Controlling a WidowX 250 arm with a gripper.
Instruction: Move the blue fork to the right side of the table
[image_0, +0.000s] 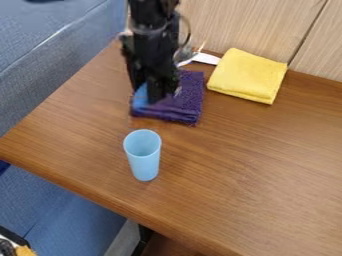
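1. Fork: a blue shape, taken to be the fork or part of it, at the left edge of the purple cloth, partly masked by the gripper. Outline too blurred to confirm; whether it lies on the cloth or just above it, cannot tell.
2. Gripper: black, hanging down over the purple cloth, beside the blue shape. Open or closed, and whether it has hold of anything: cannot tell.
3. Purple cloth: folded, under and beside the gripper, on the left part of the table.
4. Cup: light blue, in front of the purple cloth and apart from it.
5. White object: behind the purple cloth, pointing towards the yellow cloth.
6. Yellow cloth: folded, to the right of the purple cloth, near the wall.
7. Done: at most, by judgement, the gripper is placed at the fork. No grasp can be confirmed, and the blue shape is on the left, well apart from the right side.
8. Left to do: secure the fork if it is not held, lift it free of the purple cloth, carry it right, set it down and let go. The main part of the task remains.
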